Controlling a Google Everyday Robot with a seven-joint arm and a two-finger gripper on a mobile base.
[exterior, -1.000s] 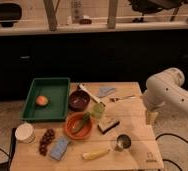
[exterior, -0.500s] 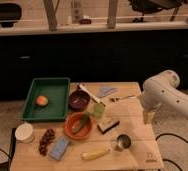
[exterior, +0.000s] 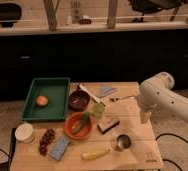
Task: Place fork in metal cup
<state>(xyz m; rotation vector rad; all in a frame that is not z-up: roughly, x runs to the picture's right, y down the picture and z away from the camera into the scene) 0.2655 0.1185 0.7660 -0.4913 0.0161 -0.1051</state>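
The fork [exterior: 123, 98] is slim and silvery. It lies flat on the wooden table [exterior: 137, 155] near the back right, just left of my white arm. The metal cup [exterior: 121, 143] stands upright near the front edge, shiny with a dark inside. My gripper [exterior: 145, 117] hangs down from the arm over the right side of the table. It is to the right of the fork, nearer the front, and above and to the right of the cup. It holds nothing that I can see.
A green tray [exterior: 54, 85] holding an orange fruit [exterior: 42, 100] sits at the back left. The middle holds a dark bowl [exterior: 79, 100], a white-handled utensil [exterior: 88, 93], a green cup [exterior: 98, 109] and an orange bowl [exterior: 78, 126]. A banana [exterior: 95, 154], blue sponge [exterior: 60, 148], grapes [exterior: 47, 141] and white paper cup [exterior: 25, 132] lie along the front left.
My arm and gripper have shifted slightly to the left, toward the fork. The objects on the table have not moved.
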